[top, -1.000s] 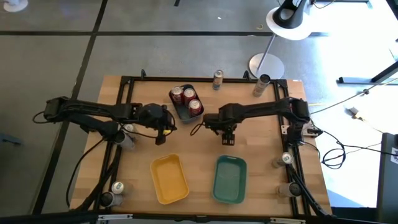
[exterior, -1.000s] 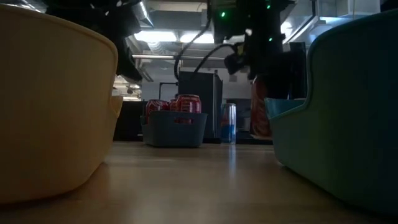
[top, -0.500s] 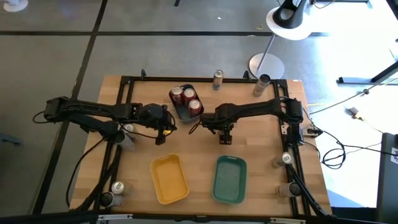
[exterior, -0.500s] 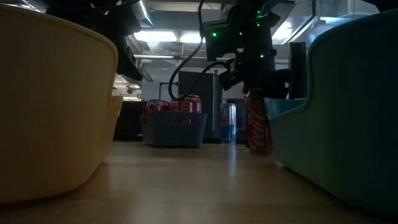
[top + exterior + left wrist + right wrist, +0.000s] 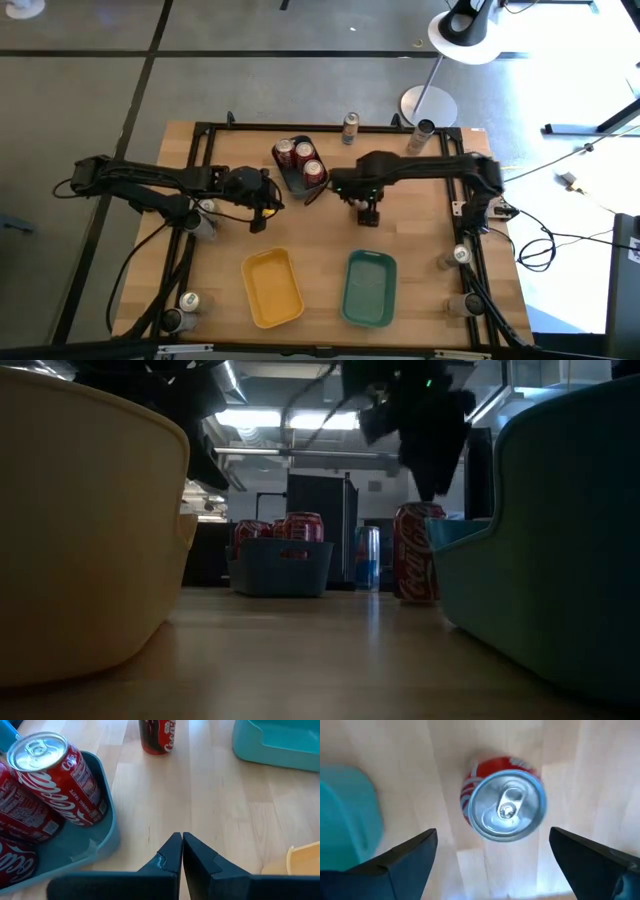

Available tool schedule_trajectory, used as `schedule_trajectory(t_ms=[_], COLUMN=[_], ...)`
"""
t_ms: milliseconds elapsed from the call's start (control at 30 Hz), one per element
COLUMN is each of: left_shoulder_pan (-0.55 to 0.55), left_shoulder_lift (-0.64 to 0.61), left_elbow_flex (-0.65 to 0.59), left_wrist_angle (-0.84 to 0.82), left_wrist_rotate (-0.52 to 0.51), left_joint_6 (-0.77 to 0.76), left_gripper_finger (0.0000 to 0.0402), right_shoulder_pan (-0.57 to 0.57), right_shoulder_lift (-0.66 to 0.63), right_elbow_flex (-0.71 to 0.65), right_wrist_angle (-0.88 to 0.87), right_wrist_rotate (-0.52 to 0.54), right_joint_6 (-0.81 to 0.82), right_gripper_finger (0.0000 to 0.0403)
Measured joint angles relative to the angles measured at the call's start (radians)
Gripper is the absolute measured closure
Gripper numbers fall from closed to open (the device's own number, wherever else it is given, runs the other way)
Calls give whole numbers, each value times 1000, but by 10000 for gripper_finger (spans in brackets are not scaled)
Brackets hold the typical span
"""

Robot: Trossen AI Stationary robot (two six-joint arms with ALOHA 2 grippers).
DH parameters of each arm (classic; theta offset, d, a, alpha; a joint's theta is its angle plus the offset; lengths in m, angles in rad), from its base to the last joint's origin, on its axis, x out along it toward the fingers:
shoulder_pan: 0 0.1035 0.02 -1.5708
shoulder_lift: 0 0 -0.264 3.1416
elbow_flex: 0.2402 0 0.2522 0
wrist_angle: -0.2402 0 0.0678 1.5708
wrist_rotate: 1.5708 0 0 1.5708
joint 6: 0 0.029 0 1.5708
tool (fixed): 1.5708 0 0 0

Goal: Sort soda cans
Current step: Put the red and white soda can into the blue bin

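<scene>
The right gripper point(image 5: 492, 855), fingers spread wide, hovers directly above a red soda can point(image 5: 503, 810) standing upright on bare wood (clear on both sides), the teal tray point(image 5: 369, 288) nearby. The left gripper point(image 5: 181, 851) is pressed together beside the dark blue tray point(image 5: 102, 837).

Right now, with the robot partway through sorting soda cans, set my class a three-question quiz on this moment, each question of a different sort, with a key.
1. True or false: the right gripper is clamped on the red can standing on the table.
2. How many red cans sit in the dark blue tray?
3. The left gripper is: A) open, B) shut with nothing between its fingers, C) holding a can.

Key: 1 false, it is open above the can. 2 three. 3 B.
</scene>
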Motion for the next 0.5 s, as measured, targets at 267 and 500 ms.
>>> schedule_trajectory(t_ms=[267,500], left_shoulder_pan=[0,0], left_shoulder_lift=[0,0], left_elbow_flex=[0,0], left_wrist_angle=[-4,-4], left_wrist_rotate=[0,0], left_joint_6=[3,3], left_gripper_finger=[394,394], right_shoulder_pan=[0,0], right_shoulder_lift=[-360,-625], right_elbow_flex=[-309,-752], right_wrist_angle=[400,958], right_wrist_rotate=[11,180], right_joint_6=[74,213], right_gripper_finger=[18,18])
